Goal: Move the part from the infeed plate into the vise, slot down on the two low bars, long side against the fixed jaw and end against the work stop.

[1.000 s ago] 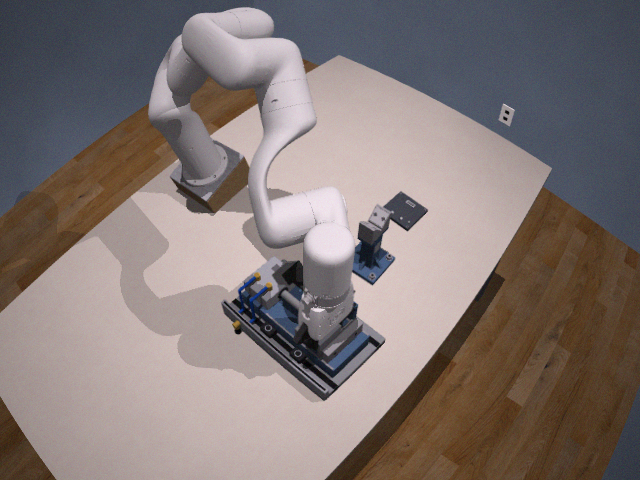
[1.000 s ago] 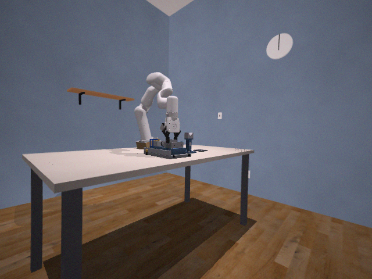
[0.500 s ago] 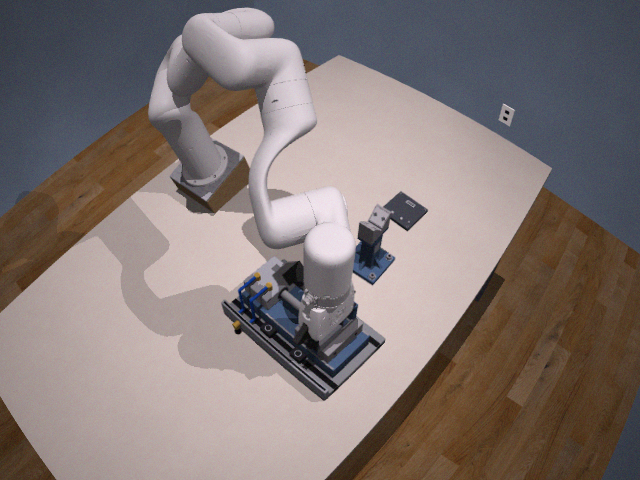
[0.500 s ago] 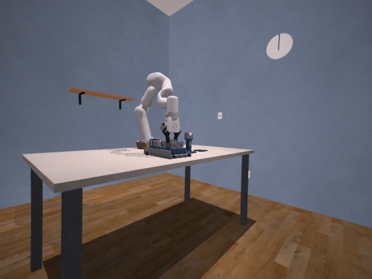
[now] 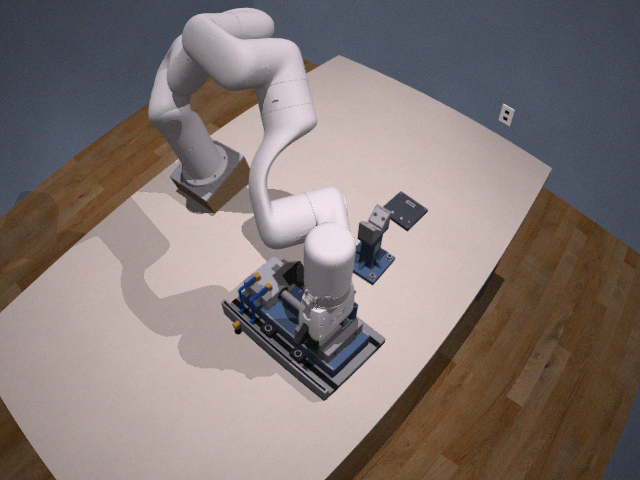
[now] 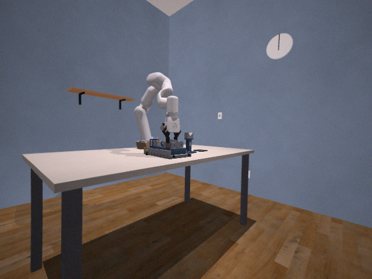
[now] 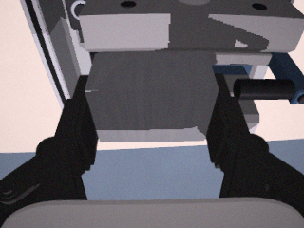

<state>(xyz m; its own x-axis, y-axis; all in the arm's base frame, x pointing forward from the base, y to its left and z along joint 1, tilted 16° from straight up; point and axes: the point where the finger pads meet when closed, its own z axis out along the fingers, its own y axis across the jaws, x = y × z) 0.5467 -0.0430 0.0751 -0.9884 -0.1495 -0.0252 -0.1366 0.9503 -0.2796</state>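
My gripper (image 7: 151, 93) is shut on the grey part (image 7: 151, 91), one black finger on each of its side faces. In the wrist view the part's flat top faces me and no slot shows. The dark work stop rod (image 7: 262, 89) points in from the right, close to the part's right end; I cannot tell if they touch. In the top view my wrist covers the vise and the part is hidden. The fixed jaw shows as the grey block just to the lower right of my gripper.
The V-block (image 5: 373, 227) stands on its blue base behind the vise, with the dark infeed plate (image 5: 405, 210) beyond it. Blue air hoses (image 5: 250, 294) and the cylinder sit at the vise's left end. A slotted rail (image 5: 281, 351) runs along the vise's front.
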